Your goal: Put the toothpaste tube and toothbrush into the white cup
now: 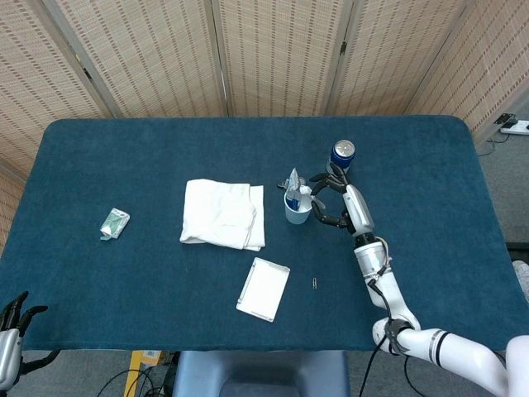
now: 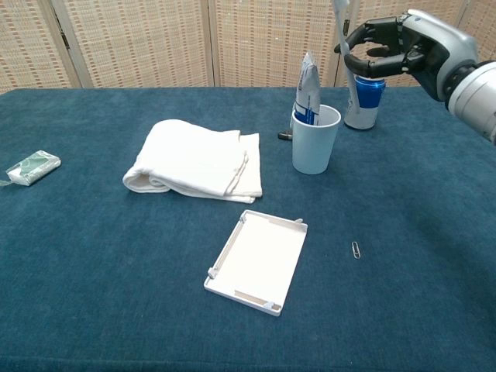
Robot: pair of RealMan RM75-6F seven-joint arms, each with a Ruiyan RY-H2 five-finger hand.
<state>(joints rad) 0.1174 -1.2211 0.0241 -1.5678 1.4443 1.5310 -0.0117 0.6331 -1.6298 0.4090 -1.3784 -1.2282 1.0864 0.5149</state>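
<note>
The toothbrush stands nearly upright, gripped by the right hand above and just right of the white cup, which already holds the toothpaste tube. The left hand, fingers spread and empty, hangs beside the counter.

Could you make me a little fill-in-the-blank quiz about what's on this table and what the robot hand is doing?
1. The right robot hand holds a ____, nearly upright, above the table.
2. The toothpaste tube already stands inside the white ____.
3. Behind the cup and under the robot hand stands a blue ____.
4. The folded white towel lies to the ____ of the cup in the chest view.

Missing words: toothbrush; cup; can; left
</note>
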